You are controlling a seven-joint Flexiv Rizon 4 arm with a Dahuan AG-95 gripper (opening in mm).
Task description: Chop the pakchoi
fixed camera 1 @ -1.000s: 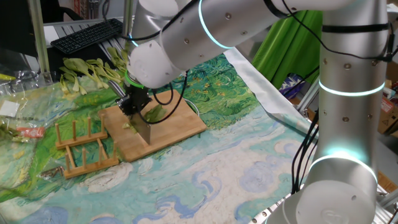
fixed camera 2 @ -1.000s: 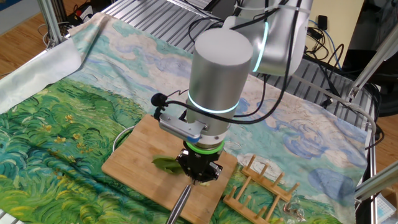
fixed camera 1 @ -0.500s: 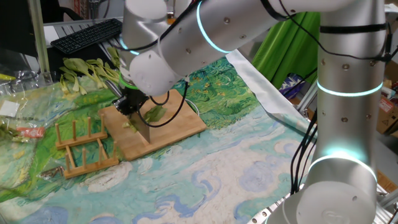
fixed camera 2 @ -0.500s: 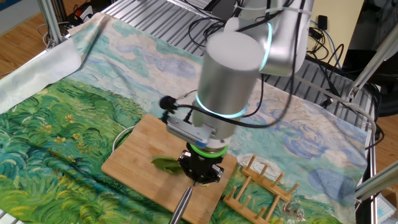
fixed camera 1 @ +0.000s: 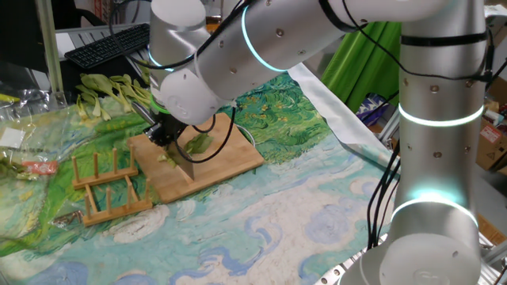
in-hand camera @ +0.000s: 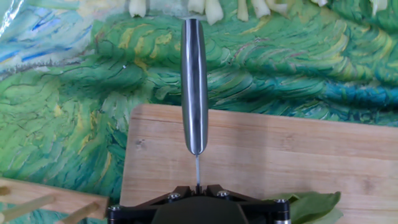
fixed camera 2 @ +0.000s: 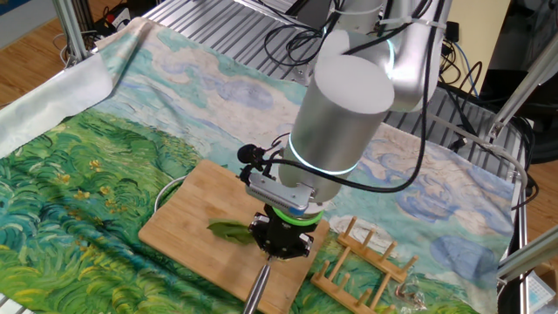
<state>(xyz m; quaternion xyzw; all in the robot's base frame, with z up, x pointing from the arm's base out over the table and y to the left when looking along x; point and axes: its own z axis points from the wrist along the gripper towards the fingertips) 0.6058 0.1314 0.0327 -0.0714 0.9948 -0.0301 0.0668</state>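
on the cutting board (fixed camera 1: 207, 162), with the gripper (fixed camera 2: 281, 246) clamped on the knife (in-hand camera: 194, 81) and the pakchoi (fixed camera 2: 228, 230) at its 3 o'clock, keep the blade vertical and press down squarely across the stem.

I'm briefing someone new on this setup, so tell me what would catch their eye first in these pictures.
First, the big silver arm with glowing rings, its gripper pointing down, shut on a knife over the wooden cutting board at the middle of the painted cloth. Under the blade lies the pakchoi, its dark leaf on the board. Beside the board stands a wooden rack, and a group of whole stalks lies near the keyboard.
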